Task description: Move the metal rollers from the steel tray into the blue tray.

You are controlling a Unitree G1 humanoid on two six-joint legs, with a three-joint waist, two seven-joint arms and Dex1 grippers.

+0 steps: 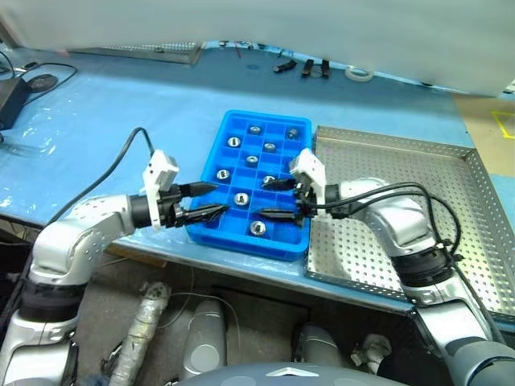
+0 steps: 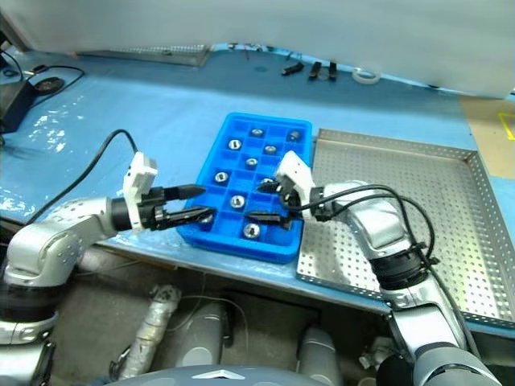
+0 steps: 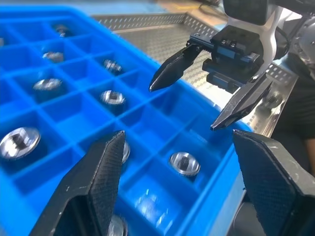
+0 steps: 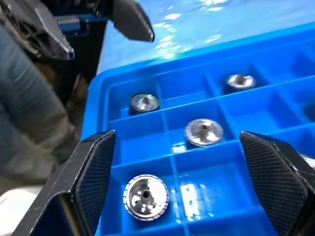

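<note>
Blue-covered bench (image 1: 121, 104) | metal rollers (image 1: 257, 227) below right end effector (image 1: 276, 199), spread

ten metal rollers (image 1: 257, 228), one blue tray (image 1: 211, 233), one steel tray (image 1: 483, 209).

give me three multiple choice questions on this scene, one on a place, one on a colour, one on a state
1. The metal rollers lie in: A the blue tray compartments; B a cardboard box; C a heap on the floor.
2. The table cover is: A white; B light blue; C black.
3. The right gripper is: A shut on a roller; B shut and empty; C open and empty.
Key: A, each roller sits in a blue cell; B, the sheet around the tray is light blue; C, its jaws stand wide apart with nothing between them.
</note>
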